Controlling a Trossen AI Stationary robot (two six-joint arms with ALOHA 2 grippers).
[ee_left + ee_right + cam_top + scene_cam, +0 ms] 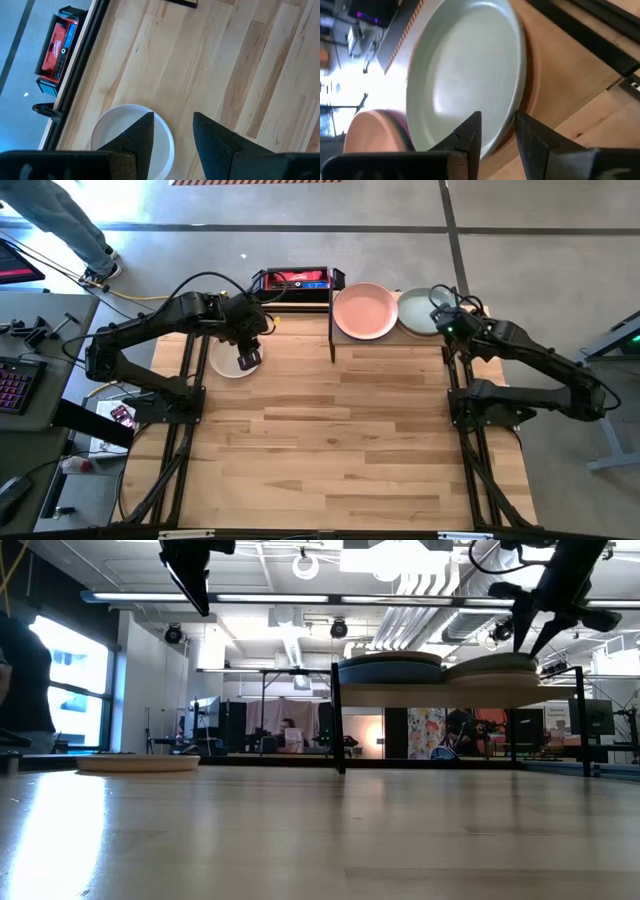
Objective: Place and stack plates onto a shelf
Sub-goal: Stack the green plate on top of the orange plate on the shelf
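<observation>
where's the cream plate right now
The round cream plate lies flat on the wooden tabletop in the high view, far left, directly under the left gripper, apart from the shelf.

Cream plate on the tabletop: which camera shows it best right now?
The high view: the cream plate lies flat at the table's far left, partly under the left gripper. The left wrist view shows it behind its open jaws. The low view gives only its edge; the right wrist view misses it.

You won't find any readable text here. The red device [296, 279] beyond the table's far edge has a blue label strip and small white marks, too small to read. Posters [427, 732] in the room behind are illegible too.
</observation>
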